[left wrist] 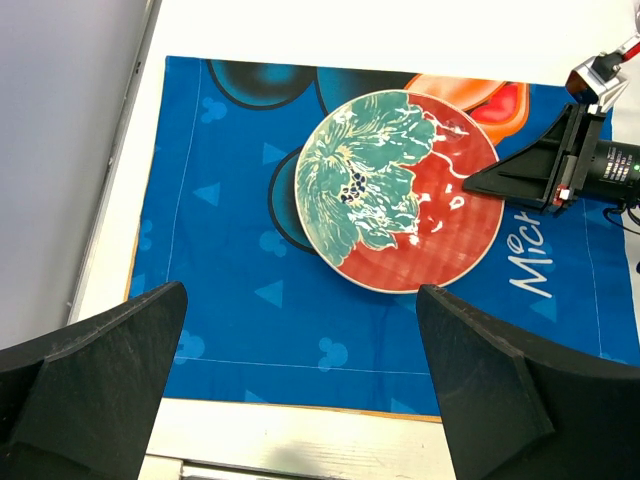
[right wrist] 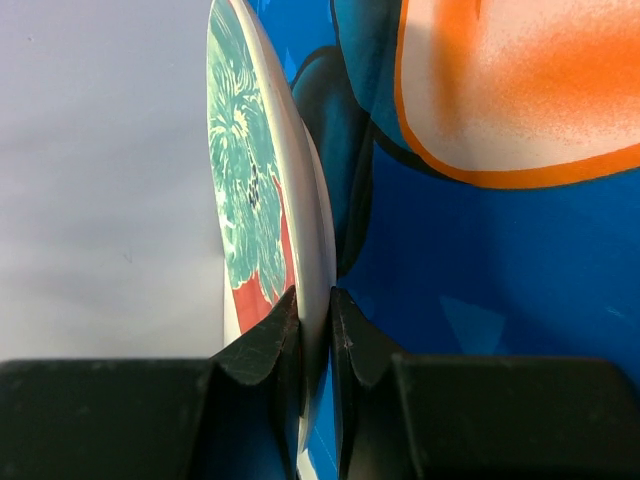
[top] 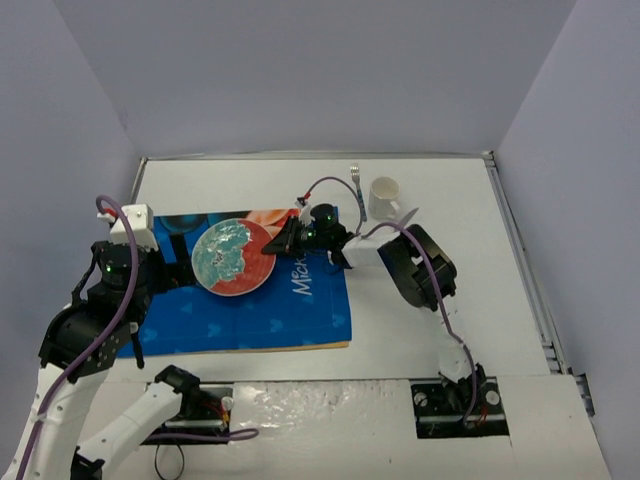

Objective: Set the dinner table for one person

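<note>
Right wrist view showed the right gripper (right wrist: 315,300) clamped on the plate (right wrist: 245,180) rim above the placemat (right wrist: 480,300). The left gripper (left wrist: 300,300) hung wide open near the placemat; the table (top: 500,280) lay under it.

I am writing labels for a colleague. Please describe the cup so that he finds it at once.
On the white table, look beyond the far right corner of the blue placemat. The white mug stands there beside a thin metal fork; it is the only upright, hollow thing.
</note>
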Robot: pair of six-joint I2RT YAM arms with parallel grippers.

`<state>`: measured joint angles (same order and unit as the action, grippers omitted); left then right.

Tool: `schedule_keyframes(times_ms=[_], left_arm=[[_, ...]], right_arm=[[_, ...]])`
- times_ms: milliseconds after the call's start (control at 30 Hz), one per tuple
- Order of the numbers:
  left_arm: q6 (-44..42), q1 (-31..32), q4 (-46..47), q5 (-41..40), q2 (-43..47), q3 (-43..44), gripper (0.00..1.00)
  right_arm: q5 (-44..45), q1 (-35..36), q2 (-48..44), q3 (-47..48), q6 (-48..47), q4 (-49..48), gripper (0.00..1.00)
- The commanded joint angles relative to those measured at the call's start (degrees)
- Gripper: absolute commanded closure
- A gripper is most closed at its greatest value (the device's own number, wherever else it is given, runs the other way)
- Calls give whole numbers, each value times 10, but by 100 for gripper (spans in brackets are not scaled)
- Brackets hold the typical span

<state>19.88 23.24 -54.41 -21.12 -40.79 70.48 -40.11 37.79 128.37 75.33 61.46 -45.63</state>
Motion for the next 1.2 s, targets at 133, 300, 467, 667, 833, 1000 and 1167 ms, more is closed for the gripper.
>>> schedule_keyframes(times_ms=[133, 300, 467, 667, 833, 1000, 1167], left_arm=[[2, -3, 5, -17, -3, 7, 3], [2, -3, 6, -13, -4, 10, 3], [3, -3, 5, -11, -4, 9, 3], [3, -3, 7, -12, -3, 6, 3], [3, -3, 10, -11, -4, 5, 3], [0, -3, 13, -10, -6, 4, 3], [0, -3, 13, -11, -5, 5, 3]], right_arm=[[-55, 8, -27, 29, 35, -181, 100], [-56, 18, -18, 28, 35, -183, 100], [-55, 26, -9, 22, 35, -182, 100], [-54, 29, -4, 3, 29, -184, 100], [-53, 29, 4, -7, 21, -182, 100], [-49, 28, 15, -16, 11, -173, 100], [-38, 28, 27, -25, -2, -160, 99]])
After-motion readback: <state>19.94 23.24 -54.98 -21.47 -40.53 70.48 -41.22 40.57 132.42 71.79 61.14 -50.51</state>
